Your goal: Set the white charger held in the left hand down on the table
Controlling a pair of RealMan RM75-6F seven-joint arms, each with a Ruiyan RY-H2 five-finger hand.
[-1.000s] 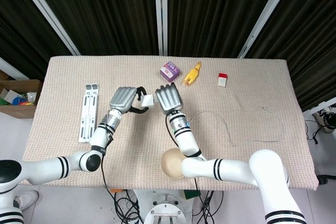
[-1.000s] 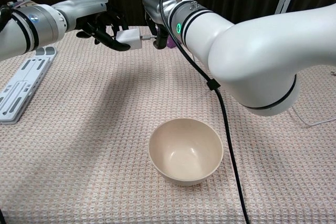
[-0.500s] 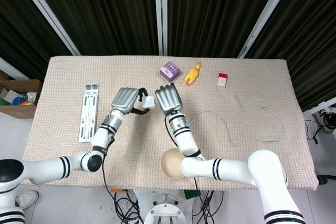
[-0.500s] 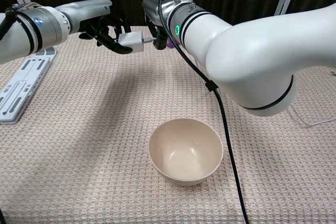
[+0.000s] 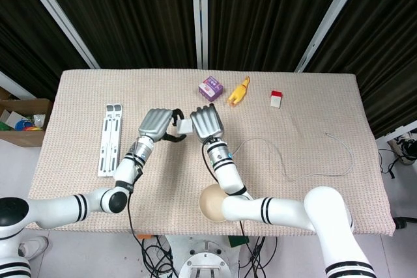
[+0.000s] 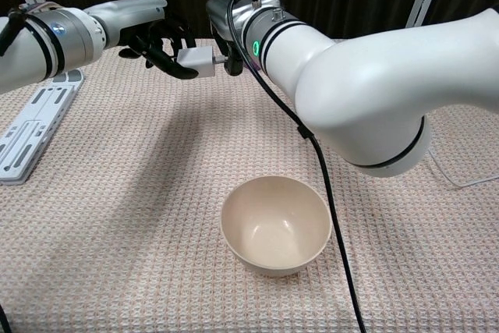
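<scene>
My left hand [image 5: 155, 124] hovers above the table's middle and pinches the white charger [image 5: 184, 125] at its fingertips. In the chest view the charger [image 6: 195, 60] is held level, well above the woven cloth, by the left hand [image 6: 156, 40]. The right hand [image 5: 207, 122] is right beside it with fingers curled. In the chest view its fingertips [image 6: 232, 60] sit close to the charger's metal end; whether they touch it is unclear. The thick right forearm hides most of that hand there.
A cream bowl [image 6: 274, 224] stands near the table's front, below the hands. A white folding stand [image 5: 109, 138] lies at the left. A purple box [image 5: 211, 88], a yellow toy [image 5: 238, 91] and a small red-and-white block [image 5: 277, 99] sit at the back. A white cable [image 5: 306, 175] curls at the right.
The left hand has carried the charger slightly rightward. The right hand has drifted slightly left, staying next to it.
</scene>
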